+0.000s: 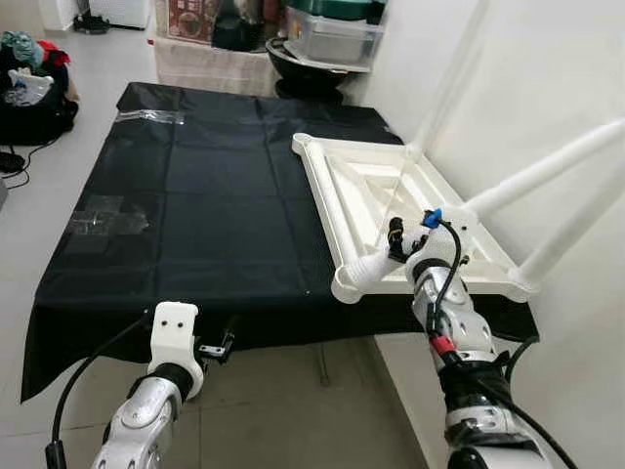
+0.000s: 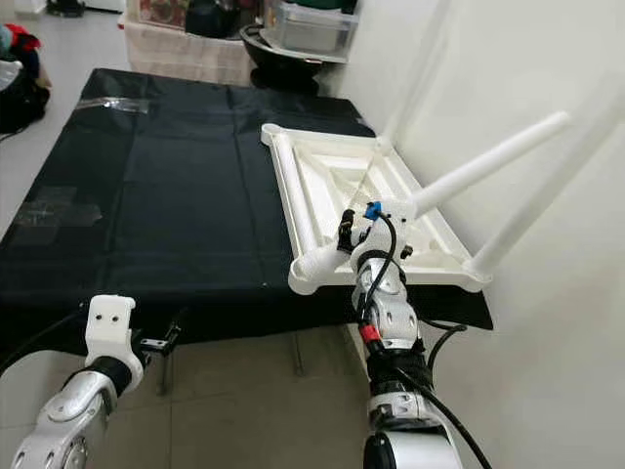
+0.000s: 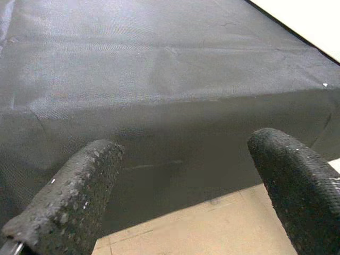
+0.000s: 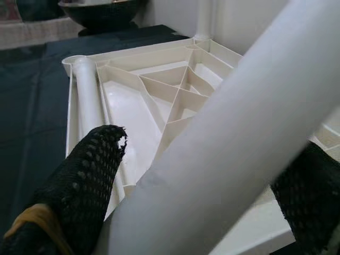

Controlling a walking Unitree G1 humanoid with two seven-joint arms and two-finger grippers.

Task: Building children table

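Observation:
A white plastic table top [image 1: 363,186] lies upside down on the right part of a black cloth [image 1: 195,195]. Two white legs stand in its right corners, the far one [image 1: 451,73] and the near one [image 1: 576,225], both leaning against the wall. My right gripper [image 1: 402,239] is shut on a third white leg [image 1: 547,168]. That leg slants up to the right, and its ribbed end [image 1: 363,271] sits at the near left corner socket [image 1: 344,285]. In the right wrist view the leg [image 4: 228,143] crosses between both fingers [image 4: 90,180]. My left gripper [image 1: 220,347] hangs open before the cloth's front edge [image 3: 159,101].
A white wall [image 1: 547,59] runs close along the right side. Storage boxes and a black bowl [image 1: 312,59] stand behind the table. Bags [image 1: 29,78] lie on the floor at the far left. Tape patches [image 1: 107,215] mark the cloth. Tiled floor [image 1: 293,410] lies in front.

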